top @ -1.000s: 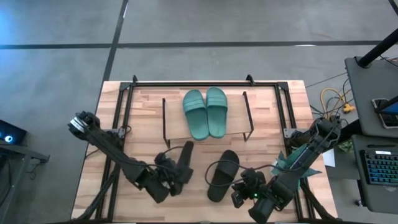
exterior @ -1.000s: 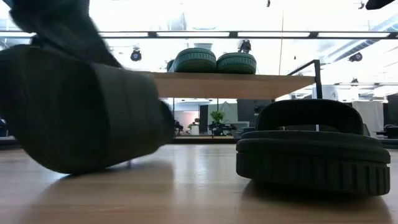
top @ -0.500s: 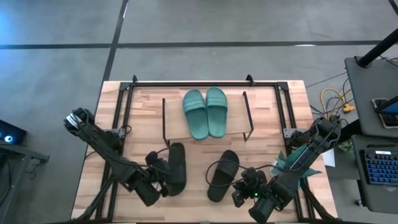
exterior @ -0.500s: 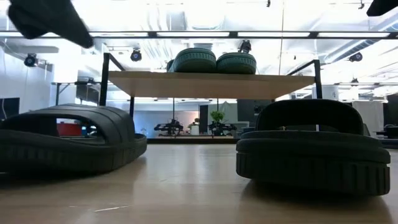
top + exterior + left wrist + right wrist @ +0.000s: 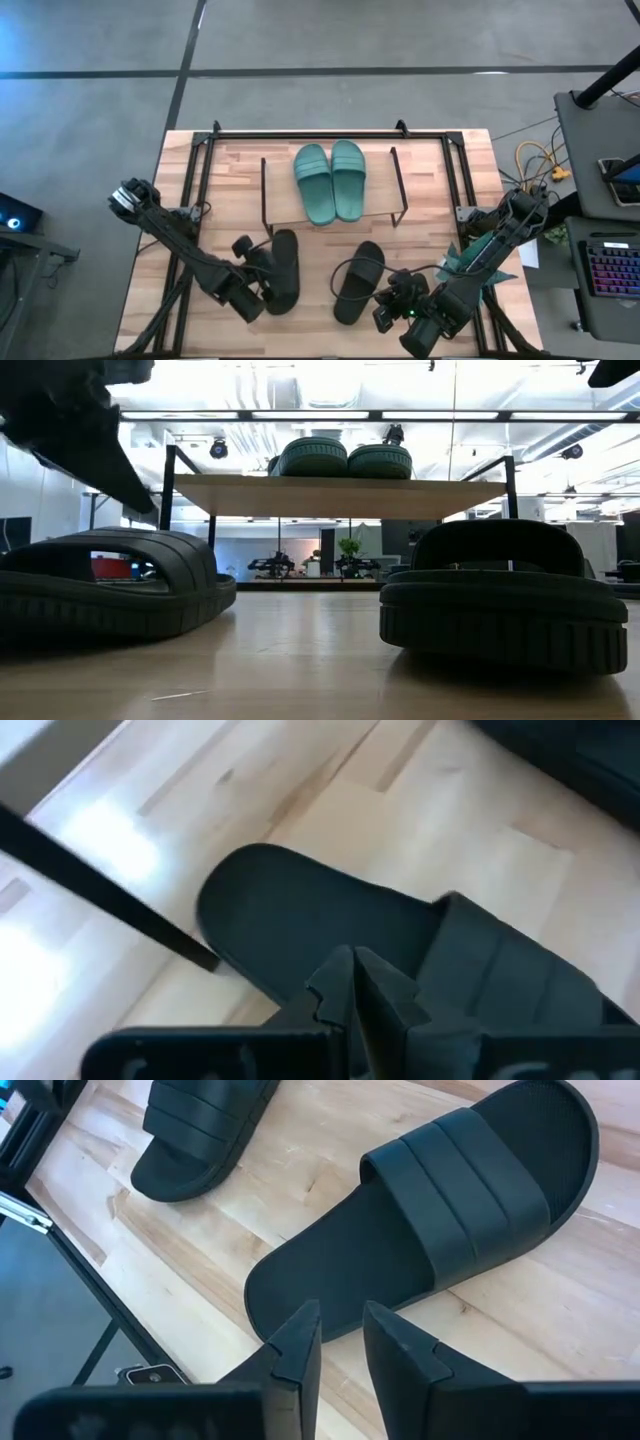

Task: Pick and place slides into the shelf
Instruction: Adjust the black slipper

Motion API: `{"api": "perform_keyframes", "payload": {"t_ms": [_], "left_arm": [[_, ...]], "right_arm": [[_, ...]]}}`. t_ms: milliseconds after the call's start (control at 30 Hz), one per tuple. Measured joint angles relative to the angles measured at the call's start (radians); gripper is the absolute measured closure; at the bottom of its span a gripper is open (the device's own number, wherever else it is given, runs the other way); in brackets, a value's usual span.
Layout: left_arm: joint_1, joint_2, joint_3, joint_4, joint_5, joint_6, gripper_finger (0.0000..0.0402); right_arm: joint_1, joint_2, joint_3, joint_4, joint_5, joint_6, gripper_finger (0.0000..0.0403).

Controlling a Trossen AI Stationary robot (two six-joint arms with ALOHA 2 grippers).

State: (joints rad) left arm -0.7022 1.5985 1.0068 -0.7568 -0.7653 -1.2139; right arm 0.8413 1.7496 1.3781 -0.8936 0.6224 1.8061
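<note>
Two black slides [image 5: 359,281], seemingly apart.

From my station, the low view cut off the left black slide [image 5: 110,585] at the frame's edge, and a dark blurred arm part [image 5: 70,420] covered the upper corner, so I could not tell which part it was. The teal slides [image 5: 345,458] on the shelf [image 5: 340,495] showed only their ends. In the left wrist view, the fingers [image 5: 345,995] hid part of the slide's strap, and its far end ran out of frame. The right wrist view clipped the second black slide [image 5: 195,1125] along the top.
</note>
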Motion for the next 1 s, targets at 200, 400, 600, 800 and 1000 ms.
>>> {"api": "perform_keyframes", "payload": {"t_ms": [200,400,600,800,1000], "left_arm": [[0.033,-0.002,-0.066,0.061,0.002,-0.012,0.0402],[0.041,0.003,-0.085,0.091,0.179,-0.012,0.0402],[0.002,0.003,-0.080,0.239,0.312,-0.012,0.0402],[0.000,0.011,-0.075,0.442,0.334,0.001,0.0402],[-0.004,0.019,-0.066,0.597,0.368,0.145,0.0402]], "right_arm": [[0.000,0.000,0.000,0.000,0.000,0.000,0.0329],[0.000,0.000,0.000,0.002,0.000,0.004,0.0335],[0.000,0.000,0.000,0.001,0.000,-0.001,0.0329],[0.000,0.000,0.000,0.000,0.000,-0.009,0.0330],[0.001,0.000,0.000,0.000,0.000,-0.012,0.0334]]}}
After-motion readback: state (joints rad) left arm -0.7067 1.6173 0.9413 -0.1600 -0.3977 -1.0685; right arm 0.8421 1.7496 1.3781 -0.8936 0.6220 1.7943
